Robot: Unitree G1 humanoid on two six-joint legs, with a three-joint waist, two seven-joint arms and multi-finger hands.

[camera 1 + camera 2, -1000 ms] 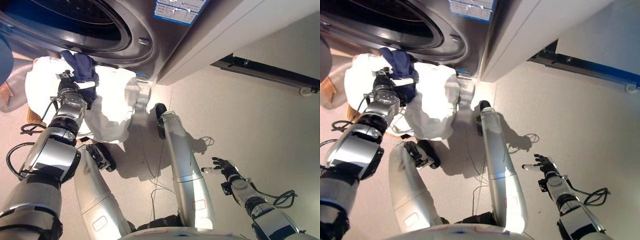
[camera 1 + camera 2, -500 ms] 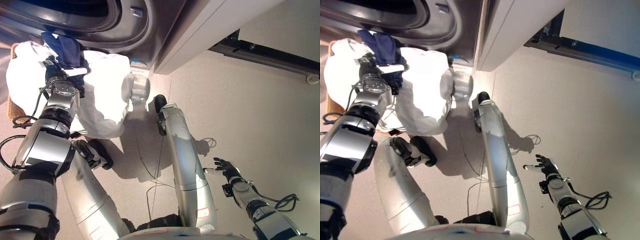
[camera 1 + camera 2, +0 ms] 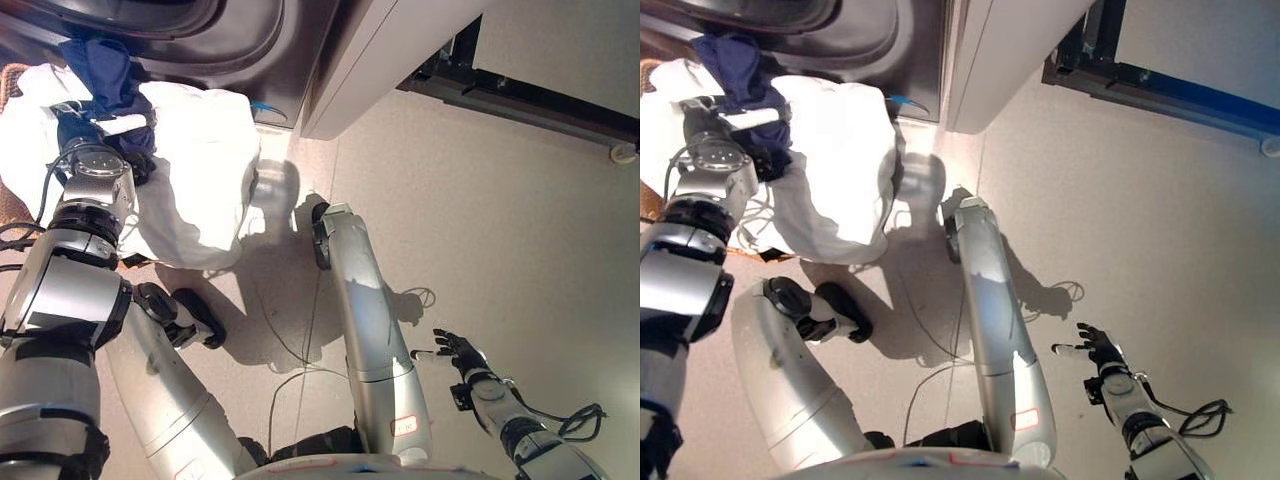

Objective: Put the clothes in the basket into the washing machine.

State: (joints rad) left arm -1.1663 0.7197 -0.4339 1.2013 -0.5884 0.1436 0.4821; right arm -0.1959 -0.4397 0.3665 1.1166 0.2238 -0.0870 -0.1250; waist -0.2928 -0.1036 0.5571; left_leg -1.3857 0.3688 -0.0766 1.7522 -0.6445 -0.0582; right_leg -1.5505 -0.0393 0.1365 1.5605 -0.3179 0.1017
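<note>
Left robot hand [image 3: 100,135] grips navy garment [image 3: 100,70] above white-lined basket [image 3: 200,170], just below washing machine [image 3: 250,40] opening. Risk: trailing cloth snags rim, drops. Right robot hand [image 3: 458,350] open, idle.

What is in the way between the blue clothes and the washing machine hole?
Nothing visible. The left hand holds the blue cloth right below the washing machine opening, above the white laundry.
</note>
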